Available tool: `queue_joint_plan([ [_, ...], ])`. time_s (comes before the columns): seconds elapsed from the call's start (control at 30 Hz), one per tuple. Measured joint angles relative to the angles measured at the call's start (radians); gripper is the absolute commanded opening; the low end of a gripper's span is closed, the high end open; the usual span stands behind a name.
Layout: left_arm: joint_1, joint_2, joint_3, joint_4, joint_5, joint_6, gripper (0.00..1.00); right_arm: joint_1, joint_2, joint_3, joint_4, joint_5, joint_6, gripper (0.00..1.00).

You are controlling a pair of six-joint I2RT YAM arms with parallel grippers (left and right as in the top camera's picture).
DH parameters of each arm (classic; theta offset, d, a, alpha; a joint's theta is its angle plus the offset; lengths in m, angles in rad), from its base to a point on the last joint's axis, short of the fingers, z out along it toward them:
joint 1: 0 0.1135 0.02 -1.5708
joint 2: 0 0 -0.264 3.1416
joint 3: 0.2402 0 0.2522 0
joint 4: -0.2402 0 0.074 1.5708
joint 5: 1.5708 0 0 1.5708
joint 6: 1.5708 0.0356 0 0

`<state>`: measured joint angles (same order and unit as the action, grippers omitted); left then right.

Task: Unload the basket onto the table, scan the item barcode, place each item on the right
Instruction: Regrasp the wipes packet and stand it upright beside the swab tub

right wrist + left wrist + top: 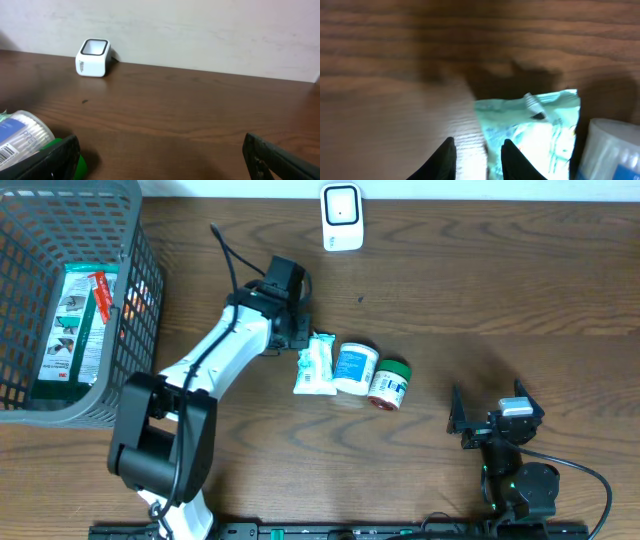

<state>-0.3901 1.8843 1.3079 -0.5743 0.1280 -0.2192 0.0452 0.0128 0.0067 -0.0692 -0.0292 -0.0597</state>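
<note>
Left gripper, slightly open and empty, should straddle the packet's edge squarely before closing; right gripper sits wide open, empty.

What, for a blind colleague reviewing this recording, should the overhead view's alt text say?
The left arm reaches across a wooden table to a pale green pouch lying beside a white tub and a green-lidded jar. A white scanner sits at the far edge; a grey basket stands at the left.

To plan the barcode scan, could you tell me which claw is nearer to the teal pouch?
Left. The left claw is right at the far end of the teal pouch; the right claw stands well away, past the green-lidded jar.
</note>
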Motion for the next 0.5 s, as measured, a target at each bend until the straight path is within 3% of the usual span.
queue_joint_plan([
  [0.5,-0.035,0.097,-0.033,0.109,0.005,0.007,0.27,0.0,0.0,0.0,0.0,0.0,0.0,0.99],
])
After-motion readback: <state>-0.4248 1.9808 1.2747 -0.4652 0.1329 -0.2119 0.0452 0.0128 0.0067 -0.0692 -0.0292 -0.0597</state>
